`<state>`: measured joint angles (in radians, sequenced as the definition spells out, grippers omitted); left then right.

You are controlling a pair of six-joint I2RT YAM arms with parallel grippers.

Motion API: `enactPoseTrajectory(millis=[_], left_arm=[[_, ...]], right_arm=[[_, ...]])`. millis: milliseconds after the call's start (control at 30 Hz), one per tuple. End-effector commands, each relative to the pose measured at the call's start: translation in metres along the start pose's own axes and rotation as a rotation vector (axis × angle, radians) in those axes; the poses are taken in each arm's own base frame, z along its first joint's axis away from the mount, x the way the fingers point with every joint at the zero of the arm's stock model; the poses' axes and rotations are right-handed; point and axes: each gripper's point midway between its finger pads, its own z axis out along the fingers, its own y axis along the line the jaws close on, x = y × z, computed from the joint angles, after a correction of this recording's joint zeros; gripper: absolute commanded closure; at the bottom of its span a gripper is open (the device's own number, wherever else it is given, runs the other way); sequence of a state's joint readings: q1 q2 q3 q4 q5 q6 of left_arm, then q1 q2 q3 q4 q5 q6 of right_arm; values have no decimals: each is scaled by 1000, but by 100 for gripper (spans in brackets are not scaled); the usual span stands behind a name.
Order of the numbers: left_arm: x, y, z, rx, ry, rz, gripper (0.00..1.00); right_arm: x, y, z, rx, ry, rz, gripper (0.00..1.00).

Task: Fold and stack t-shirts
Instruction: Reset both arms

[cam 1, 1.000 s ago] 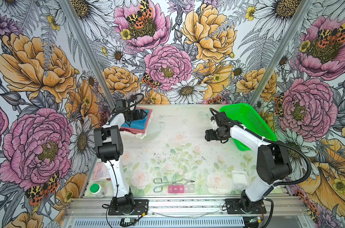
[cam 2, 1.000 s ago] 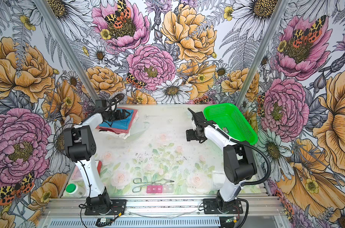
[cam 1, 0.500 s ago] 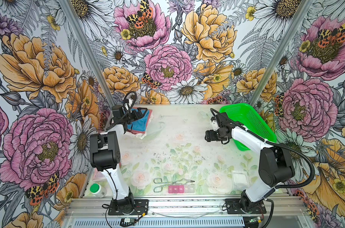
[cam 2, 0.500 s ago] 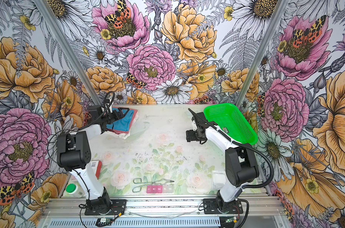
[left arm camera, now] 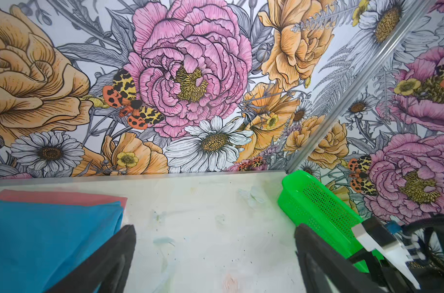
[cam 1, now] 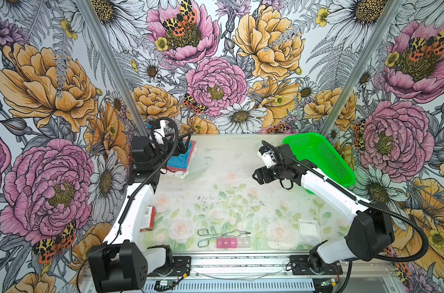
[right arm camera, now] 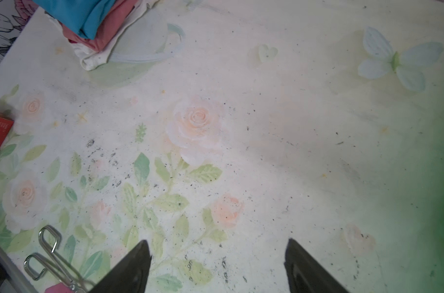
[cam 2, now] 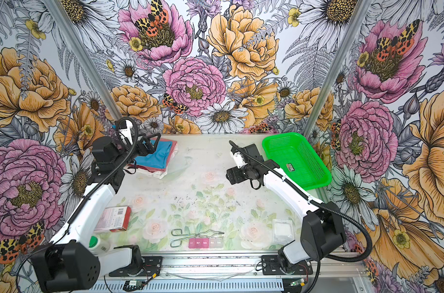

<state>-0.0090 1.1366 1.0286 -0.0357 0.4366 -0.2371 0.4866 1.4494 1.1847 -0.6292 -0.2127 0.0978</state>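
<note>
Left arm (cam 1: 134, 210) has folded back: its elbow, earlier raised beside the stacked t-shirts (cam 2: 157, 157), now sits low by the front rail, exposing more of the red box (cam 2: 113, 219). Right arm (cam 1: 330, 195) has dropped its elbow outward. The right tool (right arm camera: 218, 248) has shifted slightly toward the middle of the worktop (cam 1: 228, 157), away from the green basket (cam 1: 342, 175).

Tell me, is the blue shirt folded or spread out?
Folded: the blue shirt lies as a flat layer atop the pink shirt, its doubled edge showing.

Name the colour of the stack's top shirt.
Sky-blue; the top shirt shows best in the left wrist view.
</note>
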Motion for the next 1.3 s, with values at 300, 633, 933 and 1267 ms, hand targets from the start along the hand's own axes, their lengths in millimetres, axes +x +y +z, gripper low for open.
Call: enactPoseTrajectory(millis=[300,633,933,1267], left_arm=[[145,67,-46,-590,404,101,1],[162,98,-62,-747,93,245,1],[181,147,-78,-794,-24,143,1],[168,177,-65,-759,-101,87,1]], right_arm=[[6,33,-15,59,-175,-214,15],[10,-51,-41,505,-549,-224,2],[34,-129,-22,687,-468,-119,0],[46,-175,-7,680,-495,-46,1]])
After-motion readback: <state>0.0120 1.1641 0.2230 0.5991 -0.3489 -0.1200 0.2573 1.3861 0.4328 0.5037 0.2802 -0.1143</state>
